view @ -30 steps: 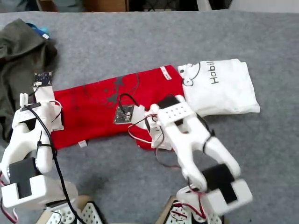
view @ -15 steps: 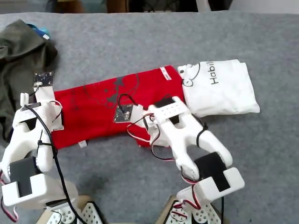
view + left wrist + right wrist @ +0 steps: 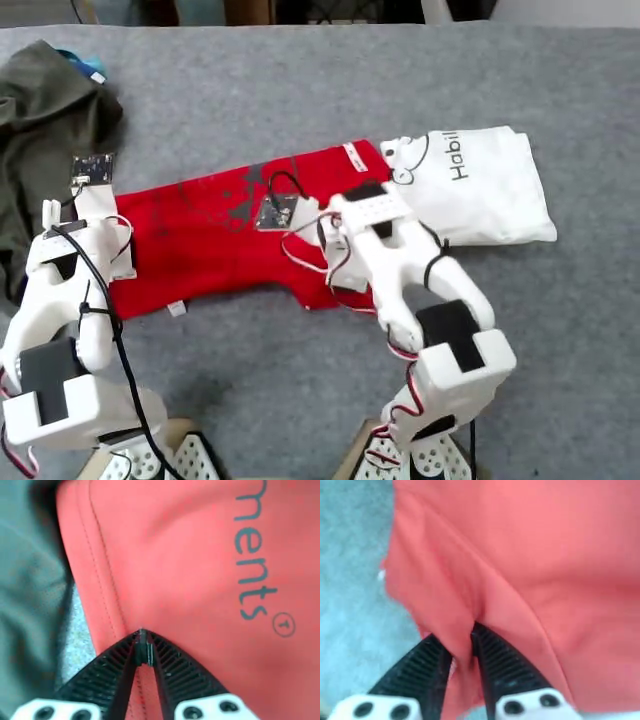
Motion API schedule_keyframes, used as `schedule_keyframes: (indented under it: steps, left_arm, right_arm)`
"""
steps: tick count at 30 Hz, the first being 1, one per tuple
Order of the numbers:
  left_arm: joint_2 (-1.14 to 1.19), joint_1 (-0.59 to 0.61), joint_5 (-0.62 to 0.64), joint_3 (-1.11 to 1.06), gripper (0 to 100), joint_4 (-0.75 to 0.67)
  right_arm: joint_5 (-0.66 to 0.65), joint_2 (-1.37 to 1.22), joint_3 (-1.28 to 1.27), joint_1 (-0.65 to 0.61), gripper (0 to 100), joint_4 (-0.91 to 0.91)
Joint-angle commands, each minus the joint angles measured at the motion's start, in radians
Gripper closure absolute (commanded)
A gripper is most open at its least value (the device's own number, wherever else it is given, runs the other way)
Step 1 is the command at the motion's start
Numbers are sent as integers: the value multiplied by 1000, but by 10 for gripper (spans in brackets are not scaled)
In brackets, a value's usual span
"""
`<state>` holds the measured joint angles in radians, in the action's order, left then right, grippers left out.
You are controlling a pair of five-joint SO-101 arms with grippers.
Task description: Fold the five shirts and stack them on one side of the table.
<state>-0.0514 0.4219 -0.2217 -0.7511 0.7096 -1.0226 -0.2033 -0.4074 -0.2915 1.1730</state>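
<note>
The soft, light red fabric shirt likely drapes and slips, so grip at hems; left gripper rests on its cloth and right gripper pinches it, jaws closed.

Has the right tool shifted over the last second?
Yes. In the high view the right tool, shut on the red shirt, has moved slightly toward the table's far edge; the folded white shirt stayed put.
</note>
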Motion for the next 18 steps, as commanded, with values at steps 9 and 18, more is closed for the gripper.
schedule_keyframes:
  steps: [9, 18]
  left_arm:
    - [0, 18, 5, 24, 971, 5]
    - [0, 18, 5, 24, 971, 5]
  right_arm:
    - [-15, -243, 664, -18, 985, 400]
    - [-175, -664, 1322, -44, 984, 592]
